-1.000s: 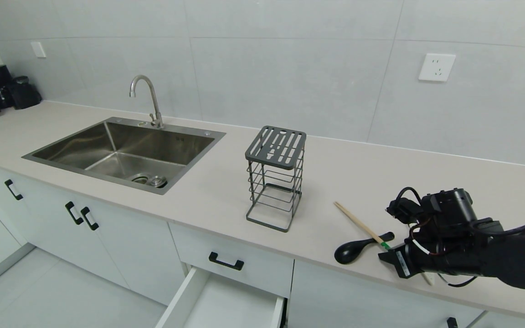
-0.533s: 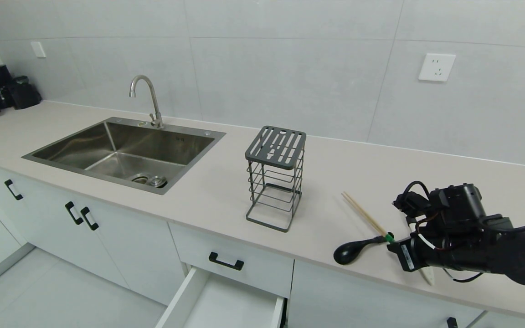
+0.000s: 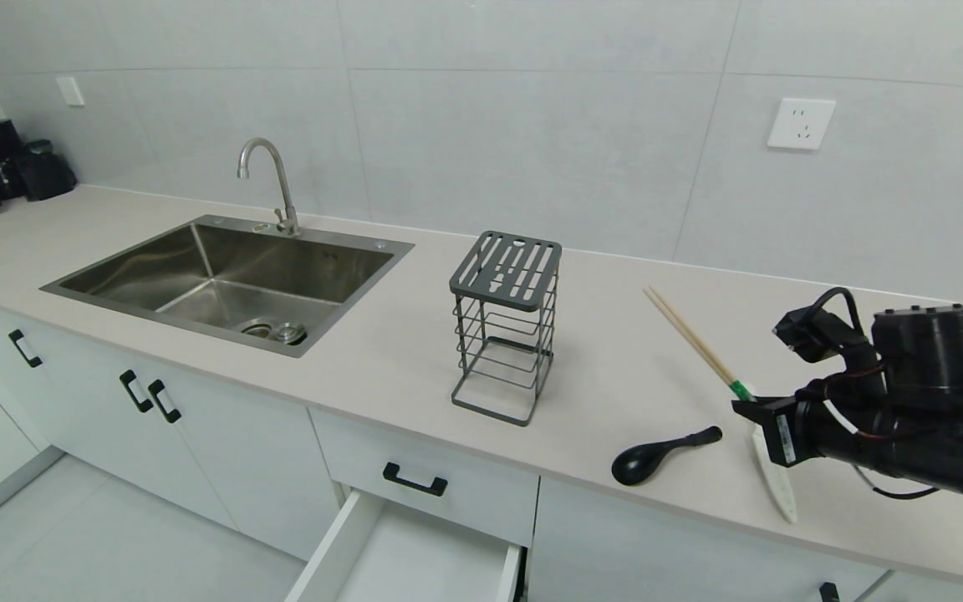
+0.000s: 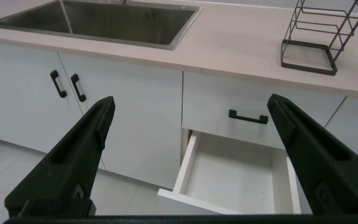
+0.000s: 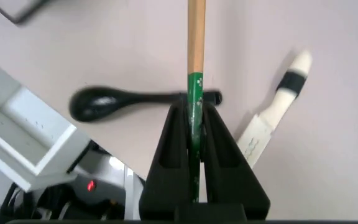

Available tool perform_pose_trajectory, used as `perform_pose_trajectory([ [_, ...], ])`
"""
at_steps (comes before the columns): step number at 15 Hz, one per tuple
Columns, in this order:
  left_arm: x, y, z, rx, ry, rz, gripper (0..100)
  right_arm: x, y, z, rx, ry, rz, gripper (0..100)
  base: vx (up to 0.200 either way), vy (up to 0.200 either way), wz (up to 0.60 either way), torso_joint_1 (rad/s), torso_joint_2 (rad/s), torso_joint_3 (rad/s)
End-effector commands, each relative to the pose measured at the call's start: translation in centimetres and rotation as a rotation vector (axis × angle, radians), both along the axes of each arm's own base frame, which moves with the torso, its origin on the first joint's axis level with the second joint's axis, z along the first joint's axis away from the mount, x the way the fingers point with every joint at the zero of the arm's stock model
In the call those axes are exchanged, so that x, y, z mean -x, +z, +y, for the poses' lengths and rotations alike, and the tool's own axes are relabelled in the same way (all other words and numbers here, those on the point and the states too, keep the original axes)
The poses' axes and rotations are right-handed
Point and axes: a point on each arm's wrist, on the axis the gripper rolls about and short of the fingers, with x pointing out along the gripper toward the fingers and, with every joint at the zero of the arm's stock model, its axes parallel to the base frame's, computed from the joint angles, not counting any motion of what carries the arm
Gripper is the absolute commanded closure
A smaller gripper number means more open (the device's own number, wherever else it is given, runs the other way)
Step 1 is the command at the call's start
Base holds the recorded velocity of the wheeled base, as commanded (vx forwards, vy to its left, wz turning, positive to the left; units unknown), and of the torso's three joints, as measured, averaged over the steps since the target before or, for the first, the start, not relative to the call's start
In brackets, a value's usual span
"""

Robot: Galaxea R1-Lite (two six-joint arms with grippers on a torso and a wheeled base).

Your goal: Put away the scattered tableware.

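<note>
Found the right gripper at the right edge of the head view, clamped on the green-banded end of a pair of wooden chopsticks slanting up and left above the countertop. Saw a black spoon lying lower right of centre and, near it, a white utensil, possibly a small knife. Noted the wire cutlery rack upright at centre and an open drawer at the bottom edge. Caught the left gripper with fingers spread wide, holding nothing.
</note>
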Motion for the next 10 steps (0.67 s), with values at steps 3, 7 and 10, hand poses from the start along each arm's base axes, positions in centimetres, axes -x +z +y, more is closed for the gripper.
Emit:
perform_pose_trajectory([
  [3,0.0,0.0,0.0,0.0,0.0,0.001,0,1.8,2.3,0.3,-0.041,0.127,-0.151,100,0.0,0.0,0.0,0.0,0.0,0.0],
  [7,0.0,0.0,0.0,0.0,0.0,0.001,0,2.0,2.9,1.6,-0.081,0.275,-0.235,100,0.0,0.0,0.0,0.0,0.0,0.0],
  [10,0.0,0.0,0.0,0.0,0.0,0.001,0,2.6,3.1,3.2,-0.122,0.394,-0.254,100,0.0,0.0,0.0,0.0,0.0,0.0],
])
